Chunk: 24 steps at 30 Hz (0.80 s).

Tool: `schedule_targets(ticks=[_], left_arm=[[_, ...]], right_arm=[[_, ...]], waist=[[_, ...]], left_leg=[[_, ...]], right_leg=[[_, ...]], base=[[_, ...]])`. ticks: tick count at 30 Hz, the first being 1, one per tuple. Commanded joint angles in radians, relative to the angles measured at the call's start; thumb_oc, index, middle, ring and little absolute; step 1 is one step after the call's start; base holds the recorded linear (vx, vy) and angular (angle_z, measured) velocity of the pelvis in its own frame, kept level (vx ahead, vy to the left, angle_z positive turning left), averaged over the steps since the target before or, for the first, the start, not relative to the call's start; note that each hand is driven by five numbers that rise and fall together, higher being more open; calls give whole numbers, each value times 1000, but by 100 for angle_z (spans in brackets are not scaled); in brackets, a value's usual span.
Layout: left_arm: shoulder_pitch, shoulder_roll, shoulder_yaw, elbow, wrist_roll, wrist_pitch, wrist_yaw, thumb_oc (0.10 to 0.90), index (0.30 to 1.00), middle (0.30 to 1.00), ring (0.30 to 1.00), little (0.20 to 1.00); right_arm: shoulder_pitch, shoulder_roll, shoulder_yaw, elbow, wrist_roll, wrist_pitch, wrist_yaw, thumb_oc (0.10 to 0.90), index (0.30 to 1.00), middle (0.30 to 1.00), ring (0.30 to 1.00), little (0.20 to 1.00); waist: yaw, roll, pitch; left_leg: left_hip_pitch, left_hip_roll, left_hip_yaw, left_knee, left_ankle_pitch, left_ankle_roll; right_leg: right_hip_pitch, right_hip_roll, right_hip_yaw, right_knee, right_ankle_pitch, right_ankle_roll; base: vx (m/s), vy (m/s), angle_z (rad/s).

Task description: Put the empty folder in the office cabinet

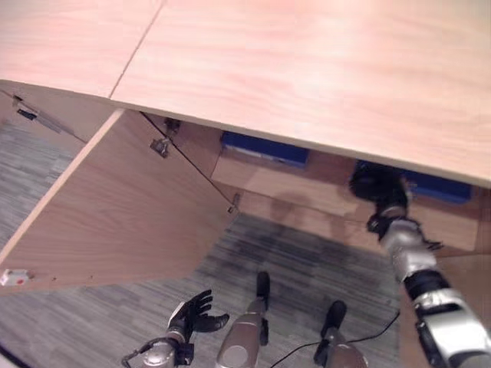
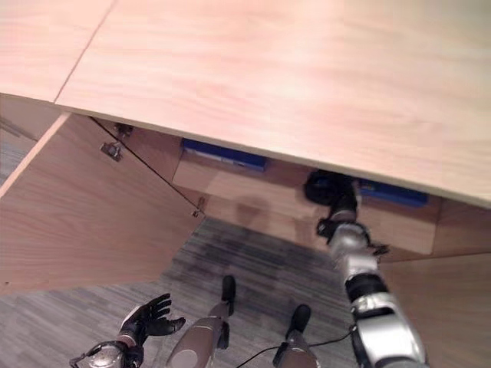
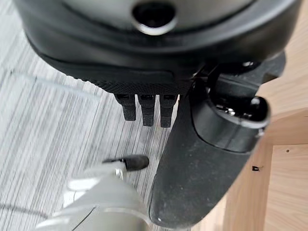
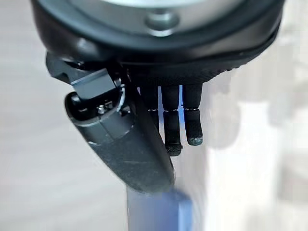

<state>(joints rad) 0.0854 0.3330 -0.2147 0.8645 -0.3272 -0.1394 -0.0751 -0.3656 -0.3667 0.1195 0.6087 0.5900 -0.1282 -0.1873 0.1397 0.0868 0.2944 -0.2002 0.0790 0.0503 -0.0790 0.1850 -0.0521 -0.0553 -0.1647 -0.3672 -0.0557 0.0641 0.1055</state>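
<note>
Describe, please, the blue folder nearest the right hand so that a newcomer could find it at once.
Start at the wooden cabinet with its left door swung open. On the shelf under its top lie two blue folders; the right hand reaches in beside the right folder. Unlike the left folder, which lies near the open door, it sits at the hand's right.

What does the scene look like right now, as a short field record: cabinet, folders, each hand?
cabinet door: swung open on the robot's left
cabinet top: light wood, overhangs the shelf
blue folders: lying on the shelf inside
right hand: reached under the top into the cabinet; fingers curled, blue shows past them in its wrist view
left hand: low over the carpet, fingers relaxed, holding nothing
</note>
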Motion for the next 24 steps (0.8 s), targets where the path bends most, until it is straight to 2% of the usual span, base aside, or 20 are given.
schedule_targets(ticks=[1, 3, 4, 5, 6, 7, 8, 9, 10, 12, 13, 14, 16, 17, 18, 20, 21, 22, 24], left_arm=[[32, 24, 39, 62, 67, -7, 29, 800, 900, 900, 900, 900], [38, 25, 57, 78, 75, -4, 32, 800, 900, 900, 900, 900], [39, 27, 80, 99, 79, -1, 41, 800, 900, 900, 900, 900], [34, 30, 85, 114, 78, -2, 47, 800, 900, 900, 900, 900], [30, 36, 93, 122, 79, -6, 59, 800, 900, 900, 900, 900], [27, 38, 109, 121, 63, -12, 61, 800, 900, 900, 900, 900], [32, 36, 112, 128, 71, -9, 61, 800, 900, 900, 900, 900], [21, 36, 125, 167, 74, -8, 68, 800, 900, 900, 900, 900], [20, 33, 133, 172, 67, -8, 69, 800, 900, 900, 900, 900], [23, 24, 135, 180, 71, -10, 70, 800, 900, 900, 900, 900], [24, 24, 135, 180, 71, -10, 70, 800, 900, 900, 900, 900], [24, 8, 134, 191, 67, -11, 70, 800, 900, 900, 900, 900], [16, 9, 147, 180, 63, -7, 72, 800, 900, 900, 900, 900], [18, 12, 152, 177, 66, -4, 69, 800, 900, 900, 900, 900], [24, 17, 159, 181, 75, 0, 66, 800, 900, 900, 900, 900], [33, 19, 175, 203, 94, 6, 62, 800, 900, 900, 900, 900], [34, 20, 176, 204, 94, 5, 62, 800, 900, 900, 900, 900], [37, 20, 193, 226, 106, 3, 70, 800, 900, 900, 900, 900], [36, 15, 208, 243, 108, 2, 78, 800, 900, 900, 900, 900]], right_arm=[[73, -67, -56, -93, -44, -80, 45, 800, 900, 900, 900, 900], [99, -48, -58, -100, -50, -79, 50, 800, 900, 900, 900, 900], [150, -5, -65, -104, -42, -78, 59, 800, 900, 900, 900, 900], [171, 4, -67, -105, -32, -80, 68, 800, 900, 900, 900, 900], [212, 12, -70, -121, -24, -77, 80, 800, 900, 900, 900, 900], [237, 18, -61, -106, -11, -85, 85, 800, 900, 900, 900, 900], [253, 25, -64, -96, -3, -88, 85, 800, 900, 900, 900, 900], [270, 25, -73, -81, -4, -82, 84, 800, 900, 900, 900, 900], [285, 22, -75, -86, -11, -79, 87, 800, 900, 900, 900, 900], [300, 5, -80, -84, -26, -72, 93, 800, 900, 900, 900, 900], [300, 4, -79, -83, -26, -72, 93, 800, 900, 900, 900, 900], [300, -12, -78, -63, -37, -69, 94, 800, 900, 900, 900, 900], [294, -16, -80, -52, -39, -60, 90, 800, 900, 900, 900, 900], [297, -18, -79, -46, -44, -53, 89, 800, 900, 900, 900, 900], [312, -19, -79, -46, -52, -46, 93, 800, 900, 900, 900, 900], [345, -14, -76, -56, -66, -36, 110, 800, 900, 900, 900, 900], [347, -14, -75, -56, -66, -35, 110, 800, 900, 900, 900, 900], [378, -9, -80, -70, -72, -34, 121, 800, 900, 900, 900, 900], [405, -4, -85, -78, -73, -31, 132, 800, 900, 900, 900, 900]], waist=[[-9, -13, -89], [-14, -17, -95], [-18, -23, -102], [-23, -28, -105], [-57, -34, -106], [-54, -42, -115], [-45, -48, -122], [-47, -52, -138], [-48, -51, -145], [-43, -46, -156], [-45, -46, -156], [-49, -46, -148], [-78, -66, -141], [-90, -71, -141], [-105, -80, -146], [-118, -85, -153], [-120, -84, -154], [-127, -83, -166], [-131, -82, -177]], left_leg=[[107, 6, 9, -8, -136, -26], [122, 7, 13, -8, -138, -24], [146, 11, 18, -8, -142, -20], [145, 12, 13, -8, -137, -21], [143, 11, -4, -8, -123, -18], [152, -3, -8, -8, -119, -12], [151, -13, -26, -8, -115, -12], [145, -22, -68, -8, -106, -22], [141, -22, -79, -8, -102, -29], [120, -15, -114, -8, -68, -67], [120, -15, -116, -8, -68, -67], [89, 7, -70, -4, -29, -87], [100, 64, 133, 25, -56, -67], [115, 97, 209, 48, -63, -65], [146, 122, 257, 70, -86, -79], [190, 157, 278, 102, -111, -89], [189, 157, 276, 104, -112, -90], [239, 180, 252, 112, -115, -105], [274, 197, 222, 117, -108, -119]], right_leg=[[19, -38, -21, 138, -178, 29], [18, -44, -30, 171, -183, 31], [16, -44, -25, 231, -197, 38], [18, -31, -3, 239, -206, 42], [3, 25, 87, 267, -235, 41], [9, 92, 210, 245, -260, 22], [30, 98, 213, 222, -266, 3], [58, 107, 209, 186, -262, -7], [73, 110, 205, 169, -261, -12], [117, 109, 160, 105, -252, -26], [119, 109, 158, 102, -251, -26], [139, 100, 115, 68, -237, -31], [133, 73, 75, 75, -233, -33], [129, 64, 51, 77, -228, -37], [133, 51, 35, 80, -237, -37], [125, 34, -3, 93, -231, -45], [126, 35, -4, 94, -232, -45], [122, 24, -40, 98, -225, -50], [115, 15, -72, 110, -221, -52]], base=[[62, 65, 10], [18, 42, 3], [-2, -1, -3], [0, 0, 0], [-20, -72, 23], [-18, -96, 49], [-29, -206, 59], [-14, -232, 48], [-26, -237, 79], [-75, -162, 125], [-212, -111, 100], [-214, -19, 77], [-246, -6, 106], [-136, 2, 135], [-123, 13, 115], [-103, 47, 83], [-118, 115, 88], [-99, 126, 81], [-115, 168, 95]])
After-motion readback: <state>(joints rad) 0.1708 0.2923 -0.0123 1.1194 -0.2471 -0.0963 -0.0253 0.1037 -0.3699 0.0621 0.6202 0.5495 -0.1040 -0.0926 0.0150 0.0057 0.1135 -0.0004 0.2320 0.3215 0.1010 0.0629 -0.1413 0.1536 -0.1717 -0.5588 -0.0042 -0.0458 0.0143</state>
